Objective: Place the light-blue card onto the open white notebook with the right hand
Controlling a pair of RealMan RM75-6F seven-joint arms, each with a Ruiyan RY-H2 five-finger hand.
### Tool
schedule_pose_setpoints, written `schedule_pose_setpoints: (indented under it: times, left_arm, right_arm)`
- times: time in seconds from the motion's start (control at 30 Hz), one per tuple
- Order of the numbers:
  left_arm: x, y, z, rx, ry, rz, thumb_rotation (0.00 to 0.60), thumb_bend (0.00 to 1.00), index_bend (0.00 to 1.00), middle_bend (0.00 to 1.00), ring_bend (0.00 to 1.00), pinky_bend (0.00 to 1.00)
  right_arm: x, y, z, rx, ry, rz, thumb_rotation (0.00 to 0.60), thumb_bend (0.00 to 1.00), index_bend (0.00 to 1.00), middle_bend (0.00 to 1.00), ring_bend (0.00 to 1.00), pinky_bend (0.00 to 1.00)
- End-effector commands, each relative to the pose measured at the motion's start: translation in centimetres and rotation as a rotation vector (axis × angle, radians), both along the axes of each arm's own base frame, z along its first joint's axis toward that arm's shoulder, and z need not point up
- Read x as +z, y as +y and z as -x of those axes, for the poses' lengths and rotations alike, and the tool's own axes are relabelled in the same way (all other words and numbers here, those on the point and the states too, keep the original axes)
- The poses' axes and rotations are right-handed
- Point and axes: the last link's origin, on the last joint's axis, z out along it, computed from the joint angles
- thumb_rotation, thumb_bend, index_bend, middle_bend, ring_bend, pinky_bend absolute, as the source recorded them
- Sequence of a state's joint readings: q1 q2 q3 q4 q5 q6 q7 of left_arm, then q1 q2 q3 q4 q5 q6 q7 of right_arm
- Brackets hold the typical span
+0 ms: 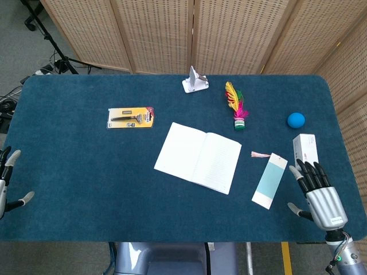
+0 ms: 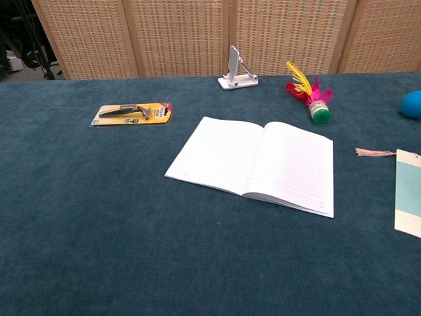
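Note:
The light-blue card with a pink tassel lies flat on the blue table, to the right of the open white notebook. In the chest view the notebook fills the middle and the card shows at the right edge. My right hand hovers near the front right corner, just right of the card, fingers spread and holding nothing. At the far left edge, near the front, my left hand also holds nothing, its fingers apart. Neither hand appears in the chest view.
A white box lies just beyond my right hand, with a blue ball behind it. A feathered shuttlecock, a white phone stand and a yellow packaged razor lie further back.

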State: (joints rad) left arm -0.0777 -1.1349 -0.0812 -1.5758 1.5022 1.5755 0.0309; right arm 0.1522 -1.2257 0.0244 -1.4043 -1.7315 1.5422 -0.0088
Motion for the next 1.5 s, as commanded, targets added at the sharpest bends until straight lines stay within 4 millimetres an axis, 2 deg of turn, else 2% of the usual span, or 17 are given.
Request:
schedule_pose_setpoints:
  times: [0.03, 0.37, 1.0, 1.23, 1.5]
  left_arm:
    - [0.0, 0.3, 0.0, 0.015, -0.004, -0.011, 0.600, 0.00, 0.00, 0.00, 0.00, 0.00]
    - [-0.5, 0.9, 0.3, 0.058, 0.014, -0.009, 0.600, 0.00, 0.00, 0.00, 0.00, 0.00]
    - [-0.4, 1.0, 0.7, 0.080, 0.012, -0.009, 0.600, 0.00, 0.00, 0.00, 0.00, 0.00]
    - [-0.4, 1.0, 0.7, 0.079, 0.011, -0.009, 0.600, 0.00, 0.00, 0.00, 0.00, 0.00]
    - [-0.6, 1.0, 0.6, 0.077, 0.013, -0.001, 0.600, 0.00, 0.00, 0.00, 0.00, 0.00]
  right_arm:
    - [-0.5, -2.9, -0.4, 0.083, 0.137, -0.176, 0.600, 0.00, 0.00, 0.00, 0.00, 0.00]
    - [-2.1, -6.1, 0.4, 0.252, 0.328, -0.299, 0.600, 0.00, 0.00, 0.00, 0.00, 0.00]
    - [-5.6, -5.6, 2.4, 0.269, 0.385, -0.353, 0.600, 0.00, 0.00, 0.00, 0.00, 0.00]
    - [-5.7, -5.9, 3.2, 0.265, 0.416, -0.353, 0.600, 0.00, 0.00, 0.00, 0.00, 0.00]
    - [-5.2, -7.2, 4.2, 0.295, 0.504, -0.322, 0.600, 0.00, 0.00, 0.00, 0.00, 0.00]
